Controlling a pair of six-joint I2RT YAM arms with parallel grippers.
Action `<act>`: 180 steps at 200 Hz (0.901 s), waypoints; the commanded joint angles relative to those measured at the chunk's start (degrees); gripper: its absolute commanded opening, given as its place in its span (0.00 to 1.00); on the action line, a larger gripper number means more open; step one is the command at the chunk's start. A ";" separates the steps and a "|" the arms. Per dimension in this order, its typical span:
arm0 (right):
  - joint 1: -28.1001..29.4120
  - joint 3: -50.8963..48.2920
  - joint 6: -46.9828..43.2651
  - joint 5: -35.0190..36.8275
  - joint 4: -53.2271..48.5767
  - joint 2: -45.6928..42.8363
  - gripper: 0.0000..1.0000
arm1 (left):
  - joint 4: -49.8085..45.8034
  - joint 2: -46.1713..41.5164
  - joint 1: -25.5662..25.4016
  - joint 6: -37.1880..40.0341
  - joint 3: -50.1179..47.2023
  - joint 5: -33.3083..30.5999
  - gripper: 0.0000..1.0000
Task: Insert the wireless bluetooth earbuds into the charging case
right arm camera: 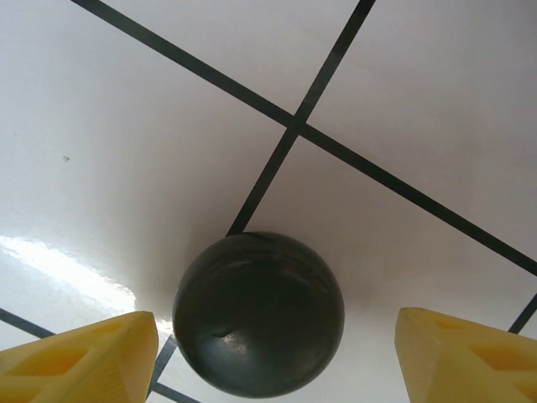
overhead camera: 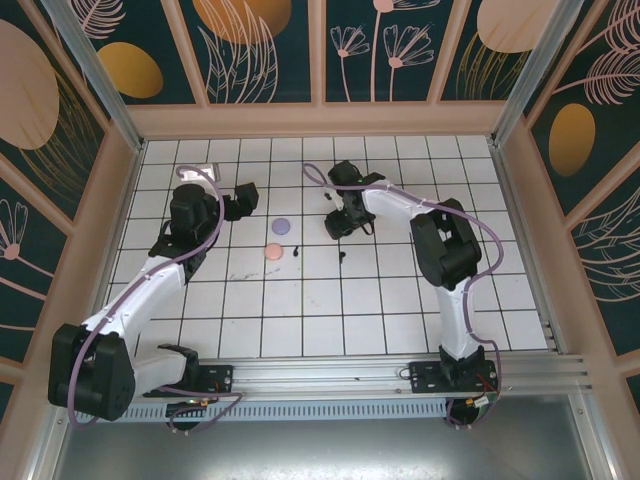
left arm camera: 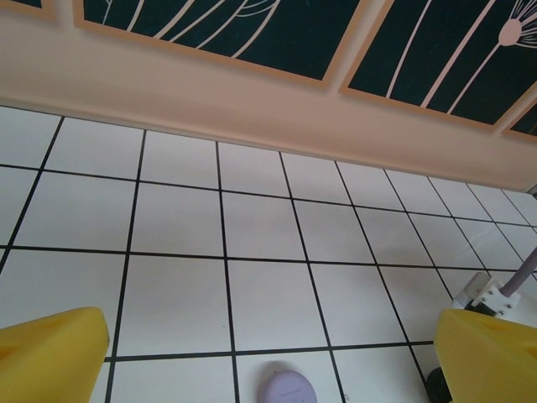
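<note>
The left hand (left arm camera: 270, 340) hangs over the white tiled table (left arm camera: 252, 227), its yellow fingers (left arm camera: 50, 353) spread wide. A round lilac case (left arm camera: 285, 390) lies between them, well short of the table's far edge, where a peach wall (left arm camera: 252, 101) rises.

**Three cases and two earbuds mid-tabletop**

On the tabletop (overhead camera: 400, 310) the far case (overhead camera: 281, 226) lies just behind the near case (overhead camera: 273, 252), the two apart and both left of centre. The left earbud (overhead camera: 297, 250) lies just right of the near case. The right earbud (overhead camera: 343, 256) lies further right, well apart from it. Behind the right earbud sits the right case (right arm camera: 258, 312), under the right claw (overhead camera: 338, 226), between its fingers (right arm camera: 92, 357) and touching neither. The left claw (overhead camera: 243, 200) stands left of and behind the far case, which lies ahead of it, midway between the lines of its two fingers (left arm camera: 54, 353)
</note>
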 commanded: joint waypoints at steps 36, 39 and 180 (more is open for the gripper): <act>0.32 3.91 -0.71 1.28 -1.56 4.35 0.73 | 1.37 1.01 0.37 -0.46 1.72 3.22 0.99; 0.32 4.10 -0.71 1.32 -1.61 4.50 0.73 | 1.40 0.99 0.34 -0.46 1.76 3.27 0.99; 0.01 -2.55 11.13 0.95 0.25 -0.80 0.35 | 4.30 2.16 0.27 -3.32 1.03 6.84 0.99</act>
